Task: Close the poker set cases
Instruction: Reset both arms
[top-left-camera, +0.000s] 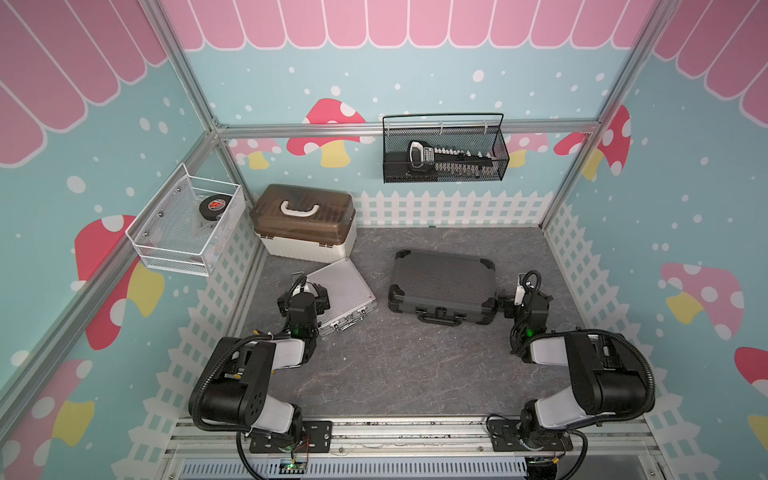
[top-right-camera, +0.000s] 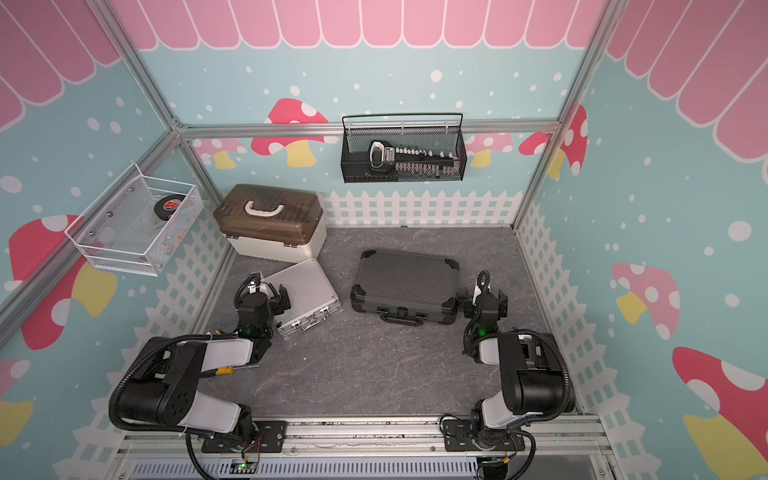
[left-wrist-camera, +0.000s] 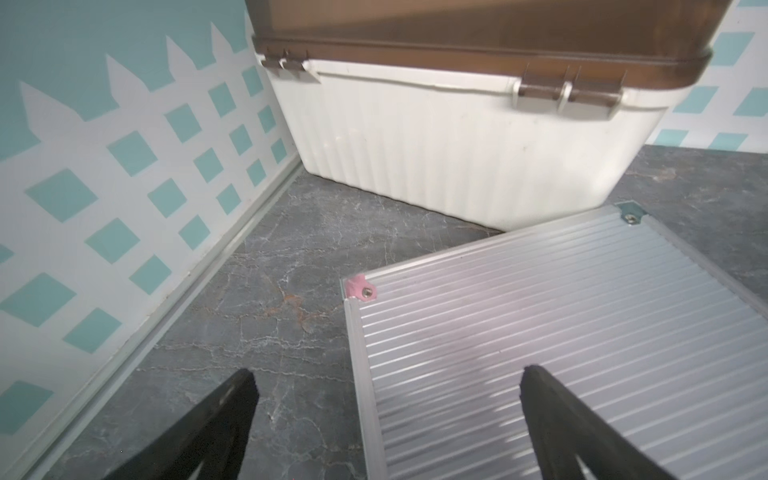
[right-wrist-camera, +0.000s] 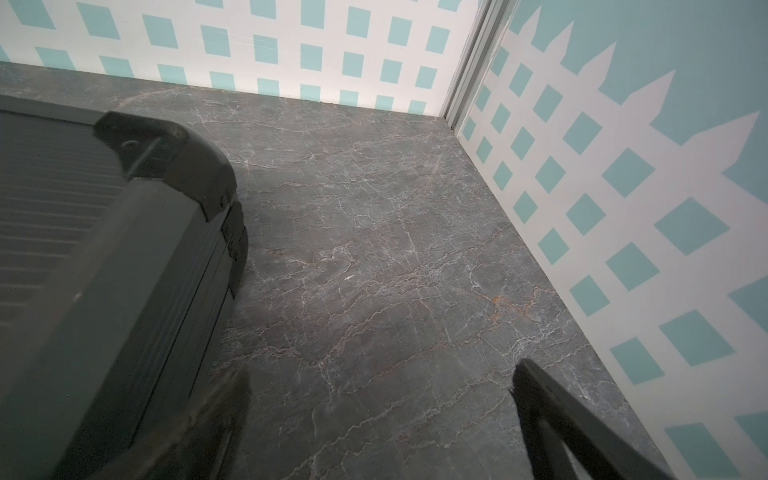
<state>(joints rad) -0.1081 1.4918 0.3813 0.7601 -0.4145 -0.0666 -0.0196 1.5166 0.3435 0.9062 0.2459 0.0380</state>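
Observation:
Both poker set cases lie on the table with their lids down flat. The small silver ribbed case (top-left-camera: 345, 297) (top-right-camera: 307, 295) (left-wrist-camera: 561, 332) sits at the left, angled, one far corner against a white box. The larger dark-grey case (top-left-camera: 442, 286) (top-right-camera: 405, 284) (right-wrist-camera: 83, 249) with black corners sits at the centre right. My left gripper (top-left-camera: 305, 293) (top-right-camera: 264, 296) (left-wrist-camera: 386, 374) is open and straddles the silver case's left edge, one finger over the lid and one over the table. My right gripper (top-left-camera: 525, 297) (top-right-camera: 484, 297) (right-wrist-camera: 382, 372) is open just right of the dark case, holding nothing.
A white box with a brown lid (top-left-camera: 305, 224) (left-wrist-camera: 457, 145) stands at the back left. A white mesh basket (top-left-camera: 187, 224) with a puck hangs on the left wall. A black mesh basket (top-left-camera: 444, 151) hangs on the back wall. The right wall (right-wrist-camera: 623, 208) is close to my right gripper.

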